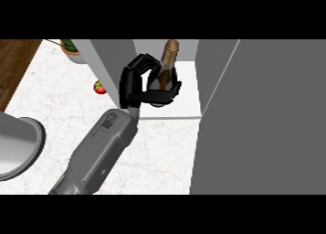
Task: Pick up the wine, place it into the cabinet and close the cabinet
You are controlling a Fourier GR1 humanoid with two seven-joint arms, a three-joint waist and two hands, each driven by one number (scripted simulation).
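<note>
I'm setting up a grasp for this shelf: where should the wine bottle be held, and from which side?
Grip the wine bottle round its wide lower body, below the thin neck, coming in from the cabinet's open front. It is held upright above the shelf, and the robot hand wraps it there.

I'm looking steeply down on a white marbled counter (158,151), my landmark here. Off the counter's left edge runs dark wooden floor (10,68). At the counter's far left corner stands a potted plant (70,50), and just nearer than that I see a small red fruit (99,87) lying on the stone. A big grey round vessel (13,148) covers the counter's near left. Over the counter's right side looms a flat grey panel (273,119).
</note>
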